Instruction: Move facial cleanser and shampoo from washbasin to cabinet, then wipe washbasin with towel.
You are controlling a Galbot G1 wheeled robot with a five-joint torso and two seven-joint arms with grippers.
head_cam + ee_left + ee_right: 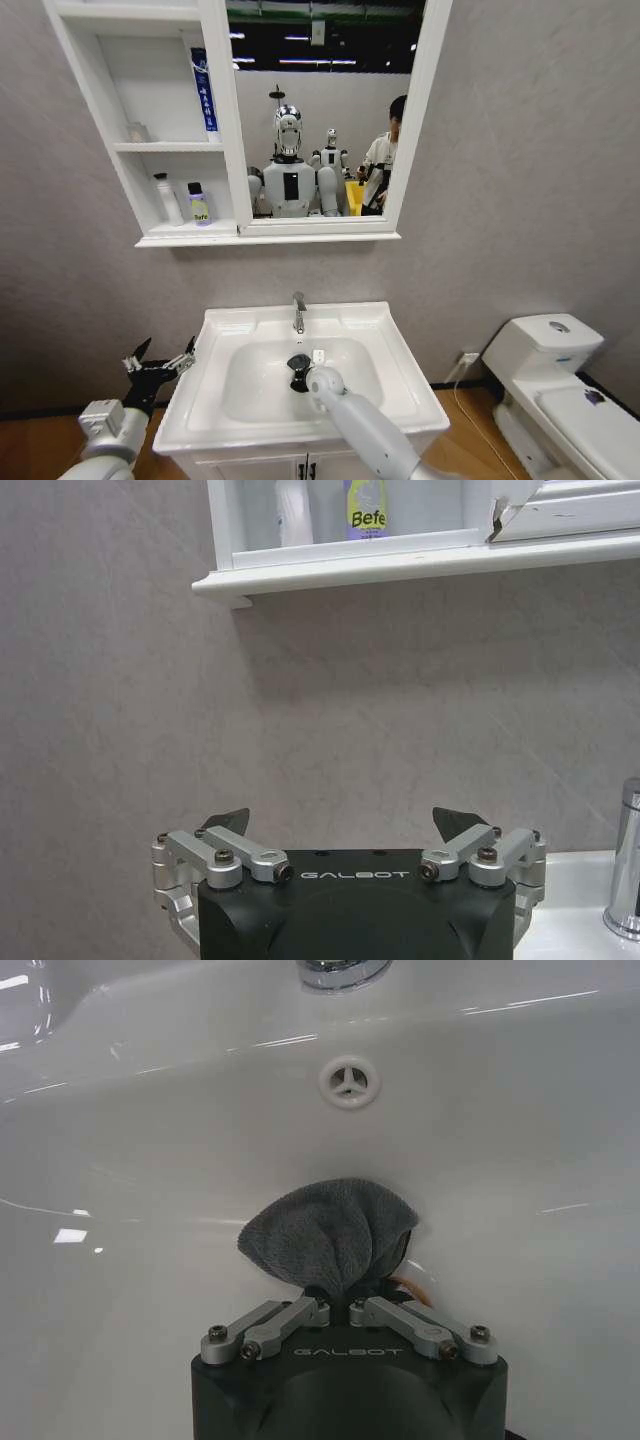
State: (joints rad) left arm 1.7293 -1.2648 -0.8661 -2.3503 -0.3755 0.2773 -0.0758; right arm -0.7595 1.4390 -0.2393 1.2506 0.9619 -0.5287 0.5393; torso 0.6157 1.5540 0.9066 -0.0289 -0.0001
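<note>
Two bottles (185, 201) are seen on the lowest shelf of the cabinet (150, 120), so the moving step is judged complete. The left gripper (160, 362) is held beside the left edge of the washbasin (215, 400), fingers spread wide, nothing between them. The right gripper (343, 1307) is lowered into the bowl, fingers clamped on the bunched towel (330, 1230), which is pressed against the bowl wall below the overflow hole (349, 1082). Wiping is judged to be in hand. Continued contact and sweeps across uncovered areas are required next.
</note>
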